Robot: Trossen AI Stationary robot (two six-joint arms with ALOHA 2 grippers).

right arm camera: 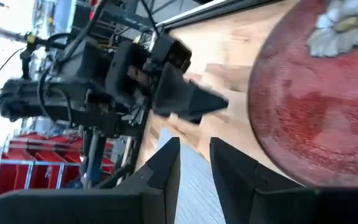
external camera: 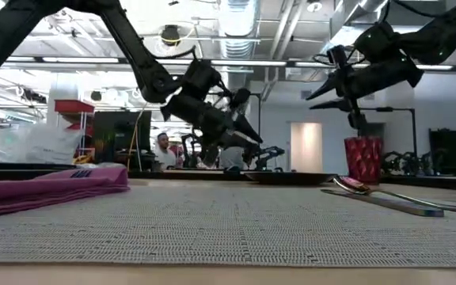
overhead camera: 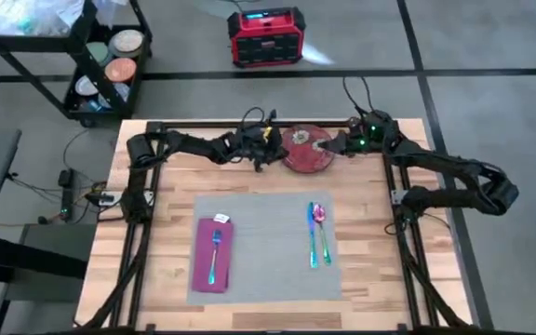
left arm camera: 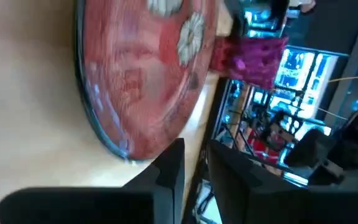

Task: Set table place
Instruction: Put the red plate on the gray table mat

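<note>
While the red plate (overhead camera: 307, 149) lies flat on the surface (overhead camera: 166, 270) near its far edge, well clear of the grey placemat (overhead camera: 263, 242), both arms converge on it from opposite sides. The left pincer (overhead camera: 270, 152) sits just beside the plate's left rim with its fingers set narrowly apart, holding nothing; the right pincer (overhead camera: 336, 146) hangs at the right rim, raised above the surface in the low view, its fingers likewise narrowly parted and empty. The placemat already carries a magenta napkin (overhead camera: 214, 254) with a fork (overhead camera: 215, 253) on it at the left, and a knife (overhead camera: 311, 234) and spoon (overhead camera: 321, 228) at the right, leaving its middle bare for the plate. Probable hazards: the two pincers, near each other across the plate, may collide if both advance; a narrow gap may ride over the low rim and push the plate toward the far edge instead of gripping it; a red cup (external camera: 363, 159) stands to the right of the plate and could be toppled; a dragged plate could disturb the cutlery.
</note>
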